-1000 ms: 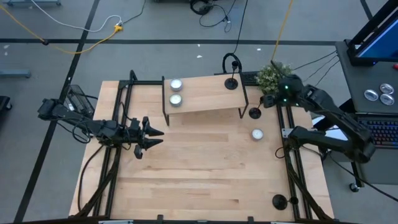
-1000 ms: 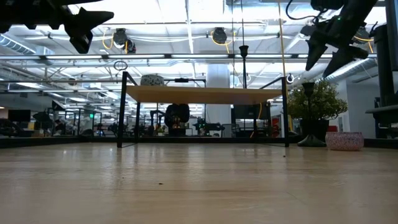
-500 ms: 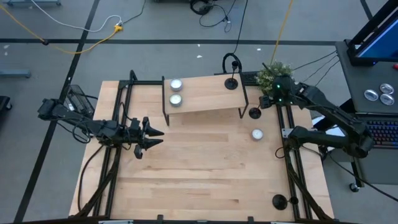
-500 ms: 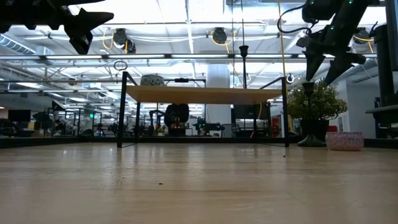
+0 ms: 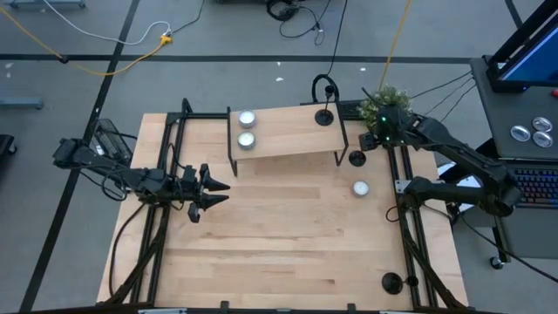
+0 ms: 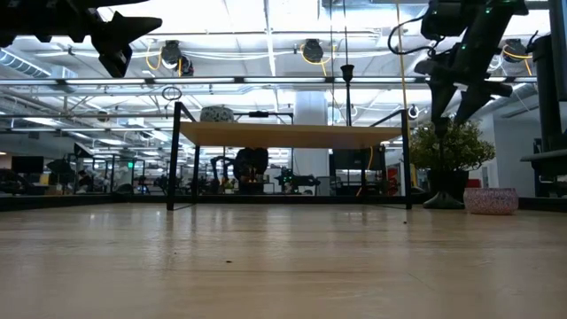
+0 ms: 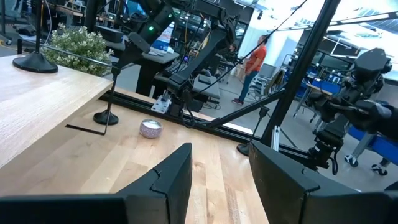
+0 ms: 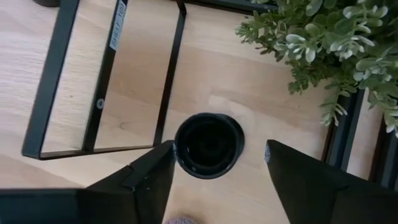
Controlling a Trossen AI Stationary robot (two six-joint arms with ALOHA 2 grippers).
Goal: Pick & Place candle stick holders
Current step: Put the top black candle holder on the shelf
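Three matte-black candle stick holders show. One stands on the raised wooden shelf [image 5: 288, 131] at its far right corner [image 5: 324, 116]. One stands on the table beside the shelf's right leg [image 5: 357, 158]. One stands at the table's near right [image 5: 391, 282]. My right gripper [image 5: 367, 143] hovers open above the holder by the leg. In the right wrist view that holder [image 8: 208, 144] lies just ahead of the gap between the fingers [image 8: 217, 186]. My left gripper [image 5: 222, 192] waits open and empty above the table's left.
Two silver-white tealights [image 5: 247, 127] sit on the shelf's left end and one [image 5: 360, 187] lies on the table near the right holder. A potted green plant [image 5: 381, 106] stands at the far right corner. Black frame rails [image 5: 405, 218] run along both table sides.
My right gripper has moved down a little over the holder by the shelf's right leg, and has tipped to point more steeply down. Its fingers stay open. The holders have not moved.
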